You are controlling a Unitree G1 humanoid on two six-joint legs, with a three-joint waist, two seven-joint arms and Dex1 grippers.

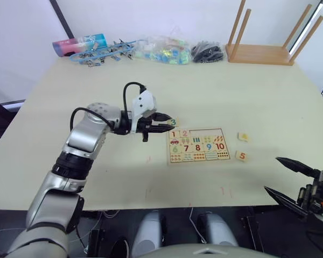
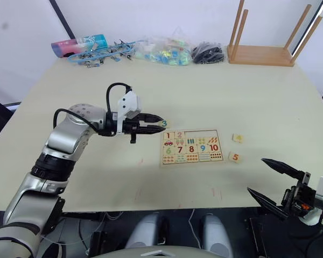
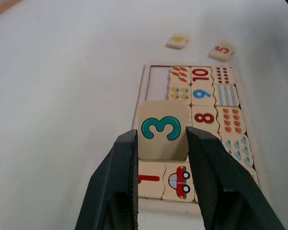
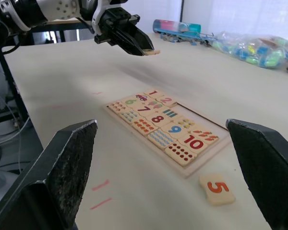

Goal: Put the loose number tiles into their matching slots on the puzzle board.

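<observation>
The left end effector [image 1: 169, 122] is clenched on the green 3 tile [image 3: 162, 130], held in the air between its two fingers. Just ahead of and below it lies the puzzle board [image 1: 198, 145], flat on the surface [image 1: 215, 91]. In the board's upper row the red 1 tile [image 1: 174, 134] and the pink 2 tile [image 1: 185, 133] appear already seated in the two slots nearest the left end effector. Beyond them, the remaining slots [image 3: 157, 81] of that row look bare. So two of five seem done, the third is in hand, and its slot should be the one next to the 2.

Farther out, past the board's far edge, the yellow 4 tile [image 1: 243, 137] and the orange 5 tile [image 1: 241, 156] lie loose on the surface, just beside the board and well apart from the left end effector. The 5 sits ahead of the right end effector [image 1: 278, 174], which hangs released, fingers wide apart, holding nothing.
</observation>
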